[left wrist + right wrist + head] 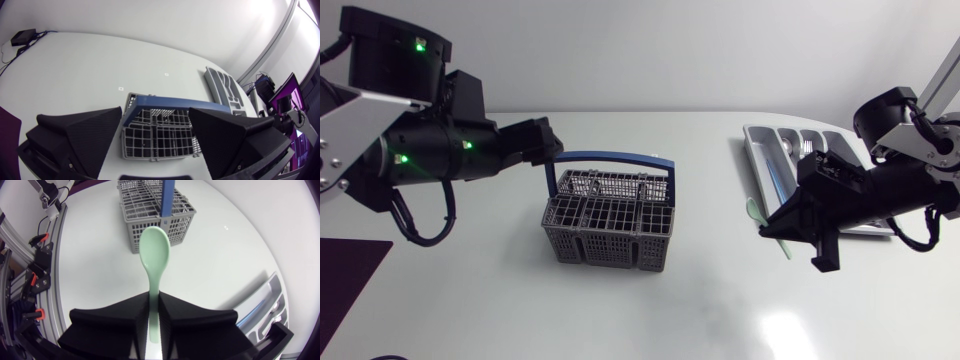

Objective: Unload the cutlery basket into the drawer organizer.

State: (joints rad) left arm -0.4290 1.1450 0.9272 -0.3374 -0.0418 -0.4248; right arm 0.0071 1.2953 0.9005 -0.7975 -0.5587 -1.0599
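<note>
Between the fingers [115, 320] of your right gripper [154, 300] sits the stem of a pale green spoon [155, 262], pinched from both sides, its bowl pointing ahead toward the basket [157, 210]. From the head view, that gripper hangs over the table [700, 300] just beside the organizer's [790, 145] near edge, well apart from the basket. Your left gripper [156, 114] has its fingers spread wide. The grey basket stands ahead of and below them, its blue handle [172, 103] upright. From above, this gripper is close to the handle's left end, at the basket's far corner.
</note>
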